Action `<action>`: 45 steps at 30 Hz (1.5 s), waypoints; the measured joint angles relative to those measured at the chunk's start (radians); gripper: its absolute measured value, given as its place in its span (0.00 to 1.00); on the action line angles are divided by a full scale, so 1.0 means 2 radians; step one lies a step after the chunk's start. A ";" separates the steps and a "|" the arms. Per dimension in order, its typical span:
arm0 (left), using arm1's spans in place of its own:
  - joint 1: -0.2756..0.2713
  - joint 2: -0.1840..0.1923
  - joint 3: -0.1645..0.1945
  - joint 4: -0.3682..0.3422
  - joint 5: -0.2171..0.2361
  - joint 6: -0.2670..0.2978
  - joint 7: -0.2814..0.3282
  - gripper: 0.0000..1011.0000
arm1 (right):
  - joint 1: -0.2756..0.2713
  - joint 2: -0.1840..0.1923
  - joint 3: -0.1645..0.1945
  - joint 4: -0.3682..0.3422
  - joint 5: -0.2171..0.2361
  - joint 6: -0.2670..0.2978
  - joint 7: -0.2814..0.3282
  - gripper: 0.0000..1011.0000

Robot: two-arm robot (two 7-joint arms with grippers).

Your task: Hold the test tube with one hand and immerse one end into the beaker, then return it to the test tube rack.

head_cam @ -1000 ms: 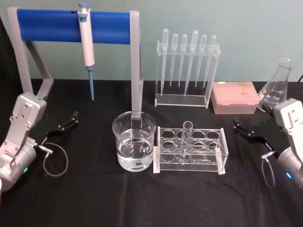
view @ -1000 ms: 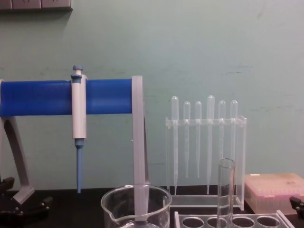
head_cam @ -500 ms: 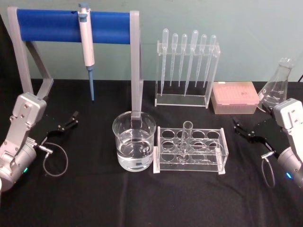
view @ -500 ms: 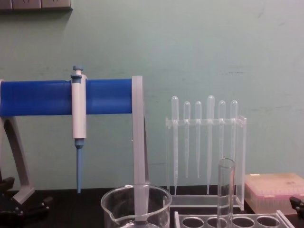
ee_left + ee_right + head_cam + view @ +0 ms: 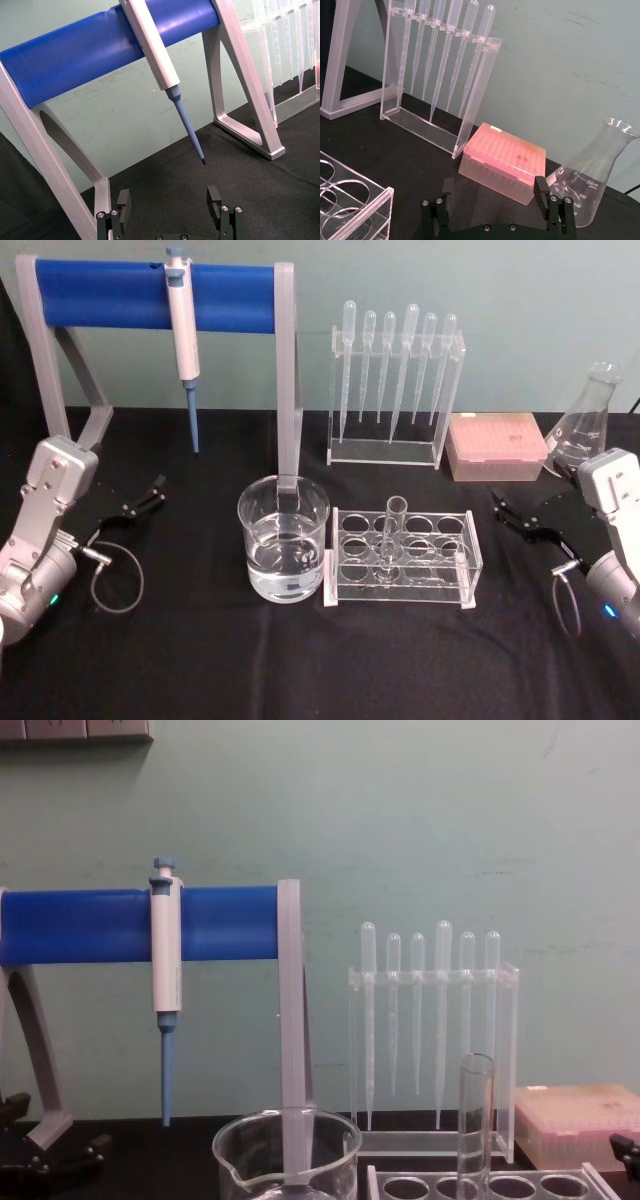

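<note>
While both arms rest low at the outer edges of the black table [image 5: 300, 660], nothing on it is held. At the far left, the left gripper [image 5: 142, 498] hovers just above the cloth beside the foot of the grey stand [image 5: 62, 400]. Its two black fingers are spread wide apart with nothing between them, as the left wrist view shows plainly. The stand carries a blue bar [image 5: 110, 292] across its top, and a blue-and-white pipette [image 5: 182, 330] hangs from that bar with its tip pointing down, clear of the table. In front of the stand's right post stands the beaker [image 5: 283, 550], upright and roughly half full of clear liquid. Just to its right is the test tube rack [image 5: 405, 558], so near that I cannot tell whether the two touch. The test tube [image 5: 392, 530] stands in that rack, in a hole toward the rack's left-middle. It leans a little, and its open rim rises well above the top plate. Behind the rack, against the green wall, a clear holder [image 5: 395, 445] keeps six plastic pipettes [image 5: 410, 350] hanging bulb-up in a row. A pink tip box [image 5: 497, 445] sits just right of the holder, and a conical flask [image 5: 585, 425] stands near the box's far side. At the far right, the right gripper [image 5: 513, 515] points inward toward the rack but stays well apart from it. Its fingers are likewise parted and empty, with the tip box and flask beyond them in the right wrist view.
</note>
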State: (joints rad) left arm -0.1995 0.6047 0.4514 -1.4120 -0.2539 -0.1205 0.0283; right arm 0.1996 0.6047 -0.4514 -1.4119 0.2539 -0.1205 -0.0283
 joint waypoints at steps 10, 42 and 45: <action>0.000 0.000 0.000 0.000 0.000 0.000 0.000 0.99 | -0.006 0.004 0.010 -0.016 -0.001 -0.009 0.007 0.99; 0.000 0.000 0.000 0.000 0.000 0.000 0.000 0.99 | -0.075 0.134 0.054 -0.123 0.120 -0.063 0.315 0.99; 0.000 0.000 0.000 0.000 0.000 0.000 0.000 0.99 | -0.072 0.133 0.051 -0.125 0.127 -0.054 0.329 0.99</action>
State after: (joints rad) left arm -0.1995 0.6047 0.4514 -1.4120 -0.2539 -0.1205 0.0283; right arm 0.0555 0.8706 -0.3494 -1.6610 0.5069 -0.2294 0.6305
